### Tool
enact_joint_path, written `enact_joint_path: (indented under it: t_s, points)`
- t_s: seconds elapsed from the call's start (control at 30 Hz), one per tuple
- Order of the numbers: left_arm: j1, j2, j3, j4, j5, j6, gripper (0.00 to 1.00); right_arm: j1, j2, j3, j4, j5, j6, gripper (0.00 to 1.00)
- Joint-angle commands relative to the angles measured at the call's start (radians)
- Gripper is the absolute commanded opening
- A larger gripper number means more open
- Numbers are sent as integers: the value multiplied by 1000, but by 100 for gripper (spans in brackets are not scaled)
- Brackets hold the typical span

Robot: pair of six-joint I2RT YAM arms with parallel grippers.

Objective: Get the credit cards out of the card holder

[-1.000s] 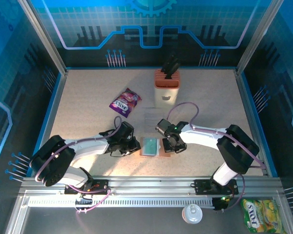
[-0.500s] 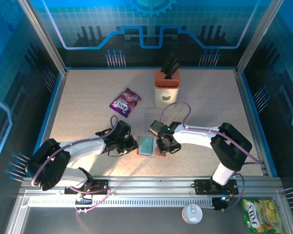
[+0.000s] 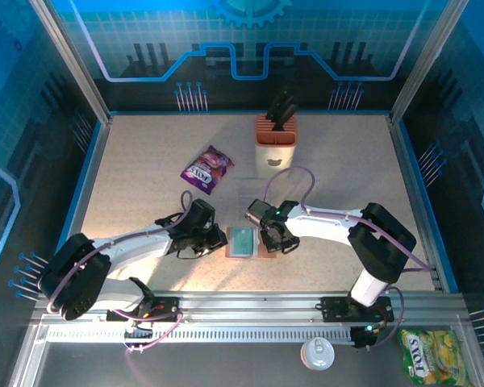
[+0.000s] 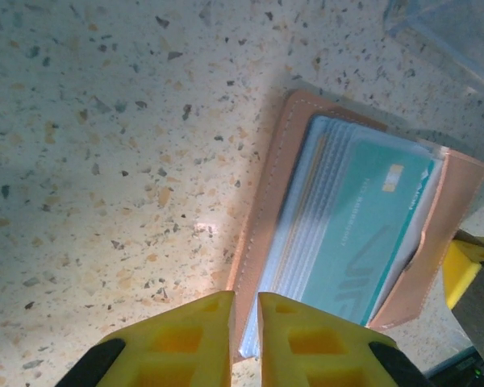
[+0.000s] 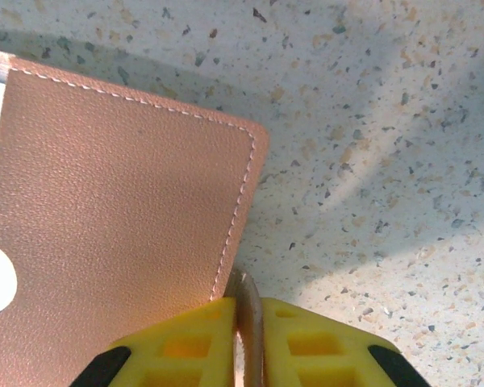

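The card holder [image 3: 229, 243] lies open on the table between my two grippers, brown leather with a stitched rim [image 4: 266, 201]. Teal credit cards [image 3: 243, 240] sit stacked in its pocket, the top one [image 4: 363, 226] with a small tan chip mark. My left gripper [image 3: 219, 239] is at the holder's left edge; its yellow fingers [image 4: 244, 300] are closed to a narrow slit with the leather rim and card edges below them. My right gripper [image 3: 274, 242] holds the right flap [image 5: 121, 201], with its fingers [image 5: 248, 302] pinched on the flap's corner edge.
A clear plastic sleeve [image 3: 254, 193] lies just behind the holder, its corner visible [image 4: 460, 32]. A purple snack packet [image 3: 207, 169] is at back left and a cream-and-orange knife block [image 3: 275, 143] at the back. A can [image 3: 317, 353] and a yellow packet [image 3: 431, 355] sit off the table in front.
Both grippers and the card holder have shifted slightly left. The right gripper has drawn in closer over the holder's right flap.
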Motion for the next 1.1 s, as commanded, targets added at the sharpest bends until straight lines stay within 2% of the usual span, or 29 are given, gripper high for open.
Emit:
enact_joint_path:
  t_s: [0.0, 0.4, 0.83, 1.07]
  points:
    - [2, 28, 24, 24, 35, 15, 15, 11, -4, 20, -30, 34, -6, 16]
    - [2, 55, 7, 115, 67, -2, 9, 6, -4, 27, -24, 30, -17, 15]
    - [6, 98, -10, 71, 39, 20, 7, 2, -9, 15, -37, 39, -14, 14]
    - [26, 151, -41, 72, 62, 15, 7, -22, -14, -13, -35, 37, -14, 13]
